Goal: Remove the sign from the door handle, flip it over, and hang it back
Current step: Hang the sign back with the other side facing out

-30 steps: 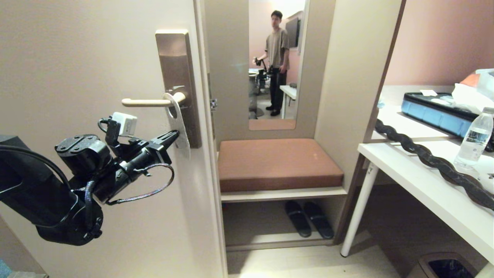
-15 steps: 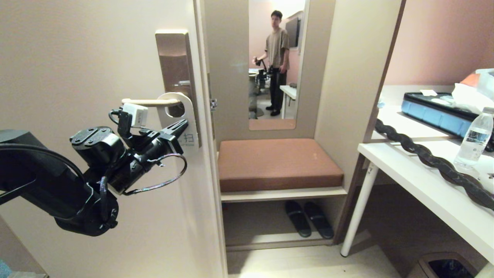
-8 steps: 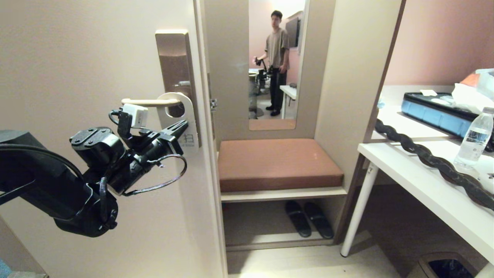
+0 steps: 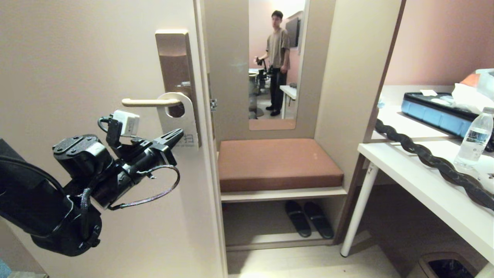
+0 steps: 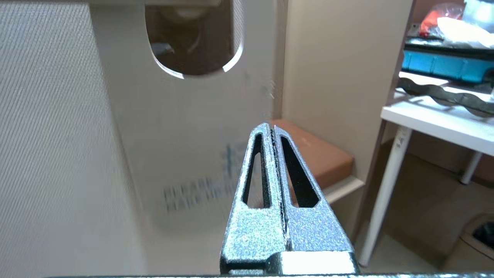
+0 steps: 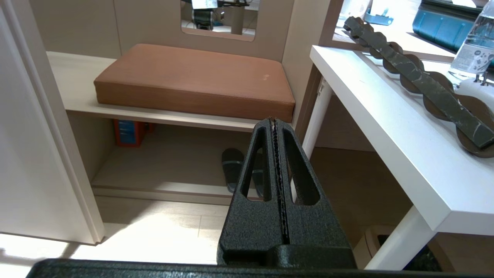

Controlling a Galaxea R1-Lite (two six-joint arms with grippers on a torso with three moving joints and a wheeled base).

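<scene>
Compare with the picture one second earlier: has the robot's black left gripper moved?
Yes. The left gripper has drawn back leftward and lower, away from the cream door handle.

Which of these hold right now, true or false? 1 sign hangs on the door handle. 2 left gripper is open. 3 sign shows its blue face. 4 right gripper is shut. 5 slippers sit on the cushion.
1. True: the sign hangs on the door handle.
2. False: the left gripper is shut, empty.
3. False: white face with grey text shows.
4. True: the right gripper is shut.
5. False: the slippers lie under the cushion.
</scene>
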